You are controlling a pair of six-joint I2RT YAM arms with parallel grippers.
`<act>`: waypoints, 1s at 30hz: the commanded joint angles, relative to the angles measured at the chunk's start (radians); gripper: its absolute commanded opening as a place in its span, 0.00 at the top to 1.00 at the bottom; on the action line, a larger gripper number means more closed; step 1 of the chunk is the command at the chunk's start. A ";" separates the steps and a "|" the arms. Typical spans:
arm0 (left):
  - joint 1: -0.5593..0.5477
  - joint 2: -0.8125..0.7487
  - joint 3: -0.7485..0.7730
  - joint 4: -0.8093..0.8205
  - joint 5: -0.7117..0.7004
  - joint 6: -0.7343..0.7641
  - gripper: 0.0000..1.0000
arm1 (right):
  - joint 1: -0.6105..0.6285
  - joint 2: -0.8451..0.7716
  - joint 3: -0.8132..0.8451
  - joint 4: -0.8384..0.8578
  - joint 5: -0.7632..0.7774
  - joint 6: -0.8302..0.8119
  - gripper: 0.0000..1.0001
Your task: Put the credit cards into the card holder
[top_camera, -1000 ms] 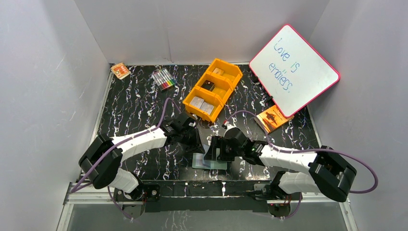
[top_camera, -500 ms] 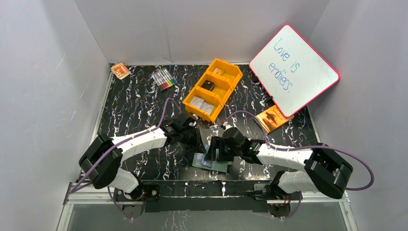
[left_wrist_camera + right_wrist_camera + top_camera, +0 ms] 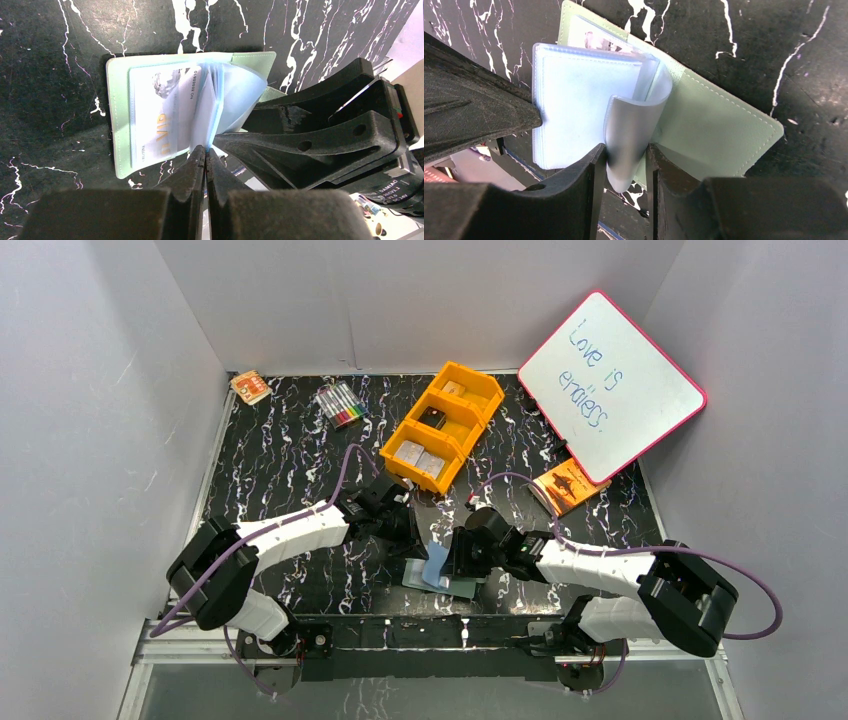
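Note:
The sage-green card holder [image 3: 462, 587] lies open on the table near the front edge, between both arms. Its clear pocket leaves [image 3: 579, 110] stand up from the spine. One credit card [image 3: 152, 117] with gold print sits in the pocket on the left cover. My left gripper [image 3: 205, 150] is shut, pinching the lower edge of a leaf. My right gripper [image 3: 625, 155] is partly open around a curled leaf [image 3: 631, 130], which touches both fingers. More pale credit cards [image 3: 420, 458] lie in the near compartment of the orange tray [image 3: 478, 405].
A pink-framed whiteboard [image 3: 610, 385] leans at the back right, with an orange booklet [image 3: 565, 485] below it. A pack of markers [image 3: 340, 405] and a small orange box [image 3: 250, 387] lie at the back left. Grey walls enclose the table.
The right jaws have narrowed onto the curled leaf and the arm has shifted slightly right. The left jaws have closed fully. The pale blue leaves now stand up between the grippers.

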 commanded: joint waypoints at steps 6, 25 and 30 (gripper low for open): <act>-0.005 -0.032 -0.012 -0.002 0.002 -0.007 1.00 | -0.013 -0.065 -0.028 -0.042 0.034 0.019 0.59; -0.007 -0.080 -0.056 0.013 -0.020 -0.024 0.98 | -0.020 -0.136 -0.058 -0.114 0.090 0.024 0.64; -0.007 -0.058 -0.087 0.029 -0.037 -0.021 0.98 | -0.021 -0.221 -0.049 -0.291 0.173 0.056 0.45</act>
